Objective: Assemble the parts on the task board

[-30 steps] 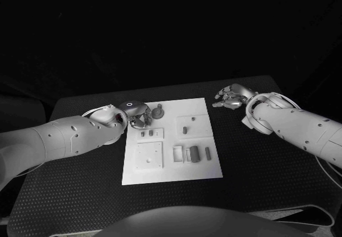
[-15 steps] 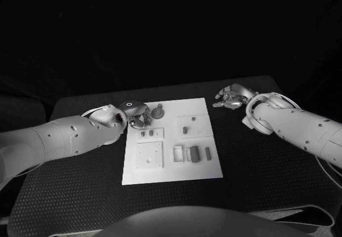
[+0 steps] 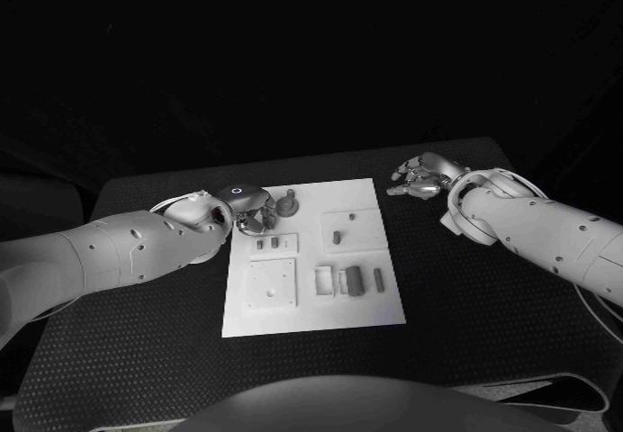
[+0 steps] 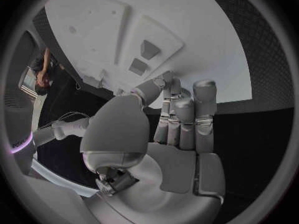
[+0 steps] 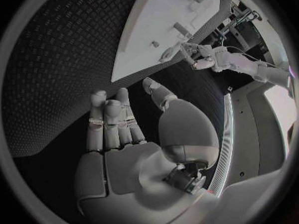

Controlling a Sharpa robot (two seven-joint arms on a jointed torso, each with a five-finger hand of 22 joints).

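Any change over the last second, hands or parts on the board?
No visible change. The left hand stays at the board's far left corner by a part there; whether it holds it I cannot tell. The right hand stays open over the table off the board's far right corner. Parts lie as before.
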